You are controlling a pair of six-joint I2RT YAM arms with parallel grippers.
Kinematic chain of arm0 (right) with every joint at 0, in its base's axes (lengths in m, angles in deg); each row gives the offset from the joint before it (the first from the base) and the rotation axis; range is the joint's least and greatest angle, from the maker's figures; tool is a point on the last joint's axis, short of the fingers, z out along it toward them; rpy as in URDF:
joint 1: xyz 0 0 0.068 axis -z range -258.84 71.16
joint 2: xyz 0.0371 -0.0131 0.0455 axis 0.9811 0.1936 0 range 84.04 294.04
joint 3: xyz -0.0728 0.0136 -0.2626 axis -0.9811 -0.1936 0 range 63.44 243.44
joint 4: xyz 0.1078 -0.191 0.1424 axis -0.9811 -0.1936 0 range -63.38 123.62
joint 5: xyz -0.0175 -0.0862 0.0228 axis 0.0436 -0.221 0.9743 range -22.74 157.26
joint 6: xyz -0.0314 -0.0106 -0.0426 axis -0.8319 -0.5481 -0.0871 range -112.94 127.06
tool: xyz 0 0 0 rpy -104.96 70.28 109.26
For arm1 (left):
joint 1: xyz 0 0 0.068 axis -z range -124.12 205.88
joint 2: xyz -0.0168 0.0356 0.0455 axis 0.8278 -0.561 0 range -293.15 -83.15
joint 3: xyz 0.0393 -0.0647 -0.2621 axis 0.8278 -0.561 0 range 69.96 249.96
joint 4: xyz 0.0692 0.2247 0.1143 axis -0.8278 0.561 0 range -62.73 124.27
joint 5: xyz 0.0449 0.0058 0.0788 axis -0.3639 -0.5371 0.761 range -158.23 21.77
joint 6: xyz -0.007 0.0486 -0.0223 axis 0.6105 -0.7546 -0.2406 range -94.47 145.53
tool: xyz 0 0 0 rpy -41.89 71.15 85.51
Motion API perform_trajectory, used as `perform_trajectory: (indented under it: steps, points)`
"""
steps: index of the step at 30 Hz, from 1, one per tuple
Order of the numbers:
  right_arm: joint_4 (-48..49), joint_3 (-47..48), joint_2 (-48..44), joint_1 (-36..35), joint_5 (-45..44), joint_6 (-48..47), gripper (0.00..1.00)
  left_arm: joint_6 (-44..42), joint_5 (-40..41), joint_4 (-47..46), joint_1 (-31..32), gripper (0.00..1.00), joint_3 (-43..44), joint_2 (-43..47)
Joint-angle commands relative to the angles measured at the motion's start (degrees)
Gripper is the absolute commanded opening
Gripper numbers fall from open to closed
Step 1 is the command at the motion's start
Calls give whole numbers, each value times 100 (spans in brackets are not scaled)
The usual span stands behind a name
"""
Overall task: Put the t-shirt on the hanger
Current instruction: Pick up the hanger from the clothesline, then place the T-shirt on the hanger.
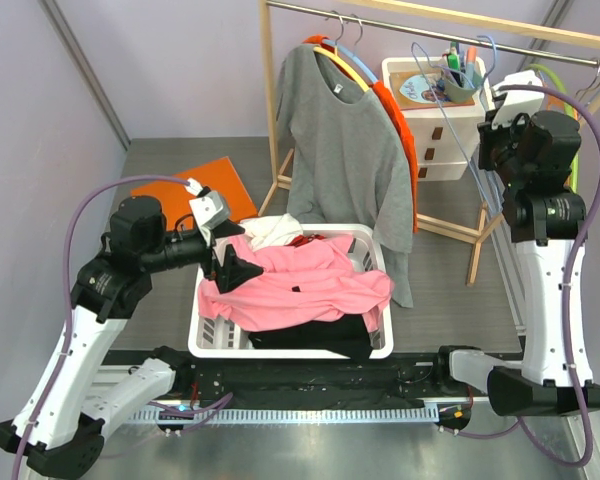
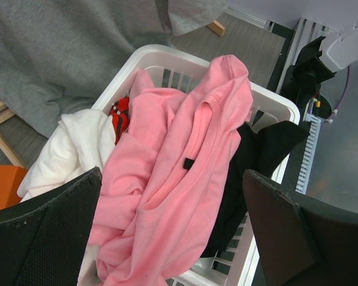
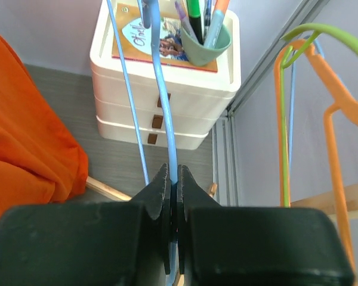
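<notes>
the right gripper [image 3: 173, 179] pinches the hanger [image 3: 166, 113], apparently hooked on the rail [image 1: 400, 24], while the left gripper [image 2: 173, 208] hovers with jaws spread wide over the t-shirt [image 2: 209, 119] in the basket [image 2: 274, 98].

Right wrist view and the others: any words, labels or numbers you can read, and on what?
Possibly "Oh...", script on the printed card atop the white drawer unit; the rest is blurred, partly behind the hanger.
The t-shirt and its dark label: nothing legible.
The pens: markings too blurred.
Nothing else readable.
</notes>
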Motion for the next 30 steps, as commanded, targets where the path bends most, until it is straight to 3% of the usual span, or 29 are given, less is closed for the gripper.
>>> perform_trajectory:
  steps: [1,6,14,19,23,27,30]
  points:
    - [956,-162,-555,24,299,120,1,18,-31,-258,-16,100,47,-33]
    - [958,-180,-706,24,335,138,1,35,4,-267,-25,100,47,-42]
    - [-746,171,-1214,24,659,-100,1,-132,31,-65,-25,100,-32,19]
    - [-1511,39,-2418,24,1774,-354,1,-246,-5,-38,-16,100,-278,256]
    - [-1820,223,-2964,24,2136,-478,1,-97,-57,76,-25,100,-401,432]
    - [-2239,845,-2869,24,2653,-556,1,9,57,50,-25,100,-559,617]
    - [-3238,1443,-2150,33,3830,-846,1,0,329,50,-25,100,-595,705]
